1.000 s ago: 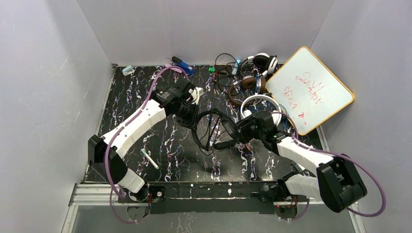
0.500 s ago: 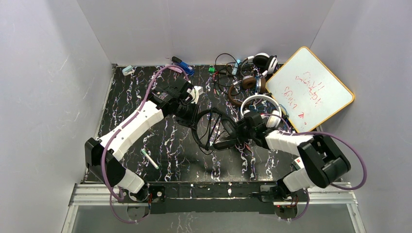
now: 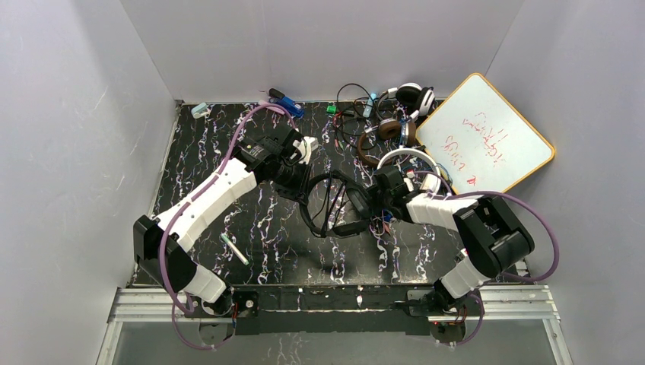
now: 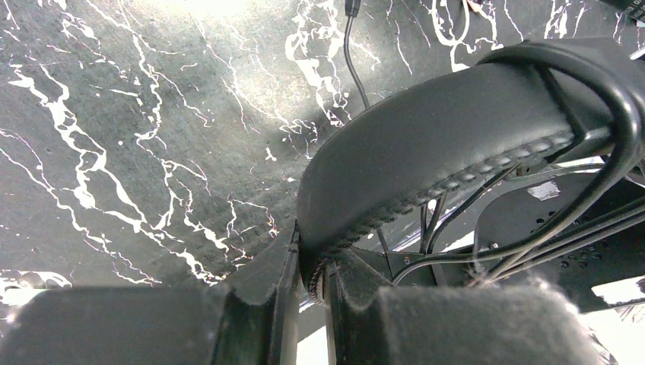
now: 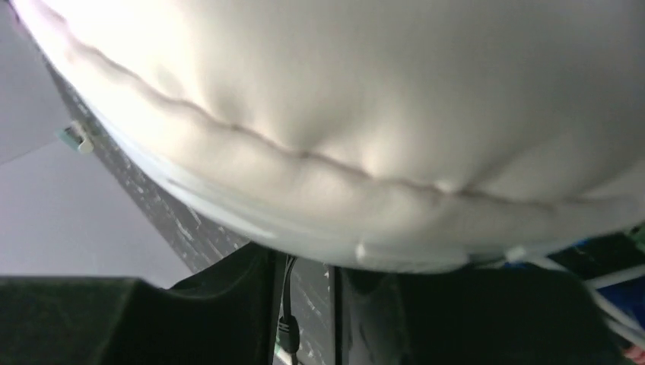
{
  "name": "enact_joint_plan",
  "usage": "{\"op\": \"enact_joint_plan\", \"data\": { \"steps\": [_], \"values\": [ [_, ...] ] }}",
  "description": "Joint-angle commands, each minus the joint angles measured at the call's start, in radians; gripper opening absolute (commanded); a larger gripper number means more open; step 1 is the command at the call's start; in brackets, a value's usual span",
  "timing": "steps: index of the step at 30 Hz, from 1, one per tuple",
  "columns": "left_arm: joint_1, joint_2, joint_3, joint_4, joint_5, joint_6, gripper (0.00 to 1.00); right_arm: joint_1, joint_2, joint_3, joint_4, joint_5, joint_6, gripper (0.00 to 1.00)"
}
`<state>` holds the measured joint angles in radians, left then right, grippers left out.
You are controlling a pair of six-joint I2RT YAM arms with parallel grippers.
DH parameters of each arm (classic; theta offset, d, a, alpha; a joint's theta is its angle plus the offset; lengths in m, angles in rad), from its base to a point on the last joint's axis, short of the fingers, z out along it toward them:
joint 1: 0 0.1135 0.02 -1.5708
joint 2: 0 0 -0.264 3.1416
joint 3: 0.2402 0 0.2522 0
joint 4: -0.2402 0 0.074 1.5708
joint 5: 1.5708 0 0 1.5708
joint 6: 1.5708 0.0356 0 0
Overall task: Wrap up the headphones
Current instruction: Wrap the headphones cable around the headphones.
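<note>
The black headphones (image 3: 335,207) hang over the middle of the table, cords looping around them. My left gripper (image 3: 303,185) is shut on their padded headband (image 4: 426,152), and the jaws (image 4: 312,266) pinch its stitched edge. My right gripper (image 3: 373,199) is at the black set's right side, right next to the white headphones (image 3: 409,163). In the right wrist view a white ear cushion (image 5: 365,114) fills the top. A thin black cord with its plug (image 5: 287,327) runs between the right gripper's (image 5: 304,274) jaws, which stand a little apart. The brown headphones (image 3: 388,133) lie behind.
A whiteboard (image 3: 483,141) with red writing leans at the back right. Another headset (image 3: 411,95) and tangled cords lie in the back corner. A pen (image 3: 234,249) lies front left. Blue items (image 3: 285,103) and a small pale clip (image 3: 200,109) sit by the back wall.
The right arm folded inward, its elbow swinging up and left, and its gripper shifted slightly left toward the black headphones with jaws narrowing. The left arm held still.
</note>
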<state>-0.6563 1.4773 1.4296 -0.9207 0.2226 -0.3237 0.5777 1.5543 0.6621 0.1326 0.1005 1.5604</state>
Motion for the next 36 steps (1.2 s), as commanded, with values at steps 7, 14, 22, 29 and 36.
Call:
{"op": "enact_joint_plan", "data": {
  "steps": [7, 14, 22, 29, 36],
  "values": [
    [0.002, -0.110, 0.027, -0.022, 0.049, 0.021, 0.00, 0.005, -0.010, 0.115, -0.131, 0.215, -0.078, 0.01],
    [0.002, -0.126, -0.011, -0.030, 0.069, 0.054, 0.00, 0.008, -0.112, 0.240, -0.183, 0.145, -0.131, 0.01],
    [0.002, -0.146, -0.058, -0.026, -0.062, 0.084, 0.00, -0.030, -0.188, 0.332, -0.236, 0.141, -0.209, 0.01],
    [0.005, -0.161, -0.021, -0.007, -0.341, -0.012, 0.00, -0.117, -0.198, 0.374, -0.284, 0.024, -0.343, 0.01],
    [0.047, -0.128, 0.057, 0.127, -0.352, -0.268, 0.00, -0.124, -0.210, 0.294, -0.285, -0.094, -0.428, 0.01]
  ]
}}
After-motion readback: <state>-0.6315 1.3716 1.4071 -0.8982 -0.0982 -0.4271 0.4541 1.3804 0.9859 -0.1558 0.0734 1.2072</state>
